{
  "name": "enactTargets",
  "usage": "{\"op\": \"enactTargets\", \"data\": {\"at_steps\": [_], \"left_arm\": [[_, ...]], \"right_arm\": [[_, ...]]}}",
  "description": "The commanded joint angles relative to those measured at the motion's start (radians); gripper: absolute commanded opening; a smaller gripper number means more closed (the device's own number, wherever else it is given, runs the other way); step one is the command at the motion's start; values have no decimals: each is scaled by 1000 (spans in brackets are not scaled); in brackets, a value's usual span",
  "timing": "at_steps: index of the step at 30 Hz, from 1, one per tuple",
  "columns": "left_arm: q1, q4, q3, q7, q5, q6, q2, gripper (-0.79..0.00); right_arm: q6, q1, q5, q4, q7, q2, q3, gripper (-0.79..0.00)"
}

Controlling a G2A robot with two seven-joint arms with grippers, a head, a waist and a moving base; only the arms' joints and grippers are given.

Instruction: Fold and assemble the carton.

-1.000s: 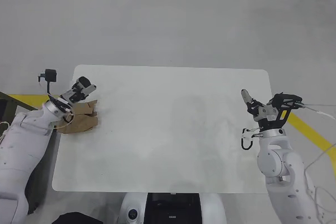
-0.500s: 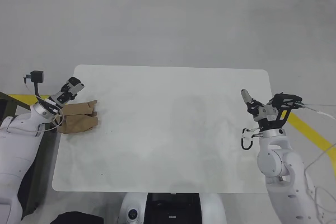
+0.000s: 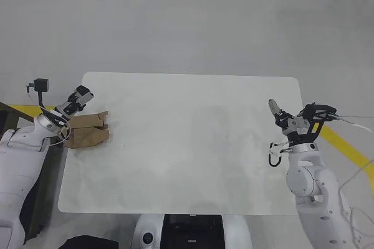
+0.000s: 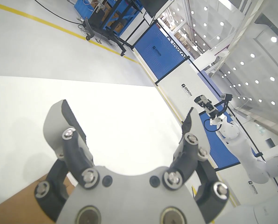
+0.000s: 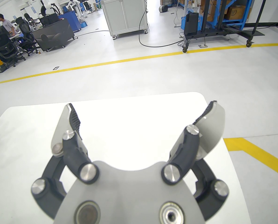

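Top view: the flat brown carton (image 3: pixel 87 131) lies at the table's (image 3: pixel 187 155) edge, just beside the left gripper (image 3: pixel 82 95) and well apart from the right gripper (image 3: pixel 274 107).

Left wrist view: the jaws stand wide and empty, with the carton behind them under the gripper's base.

Right wrist view: the jaws are spread wide, with bare table between them.

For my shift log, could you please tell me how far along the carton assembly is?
Nothing looks done: the brown cardboard carton lies unassembled at the white table's edge. Nothing in hand: left end effector open by it, right end effector open across the table. All folding remains.
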Motion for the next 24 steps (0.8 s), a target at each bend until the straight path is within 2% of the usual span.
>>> {"op": "enactTargets", "data": {"at_steps": [1,5,9,13,17,24], "left_arm": [[5,5,-3,8,-9,17,0,0],[21,26,-37,-16,-54,55,8,0],[25,68,-64,-92,-136,73,16,0],[12,143,-92,-65,-90,62,21,0],[2,217,-112,-51,-119,71,21,0],[-37,366,-162,-123,-226,104,30,0]], "right_arm": [[0,0,0,0,0,0,0,0],[0,0,0,0,0,0,0,0],[0,0,0,0,0,0,0,0],[0,0,0,0,0,0,0,0],[0,0,0,0,0,0,0,0],[0,0,0,0,0,0,0,0]]}}
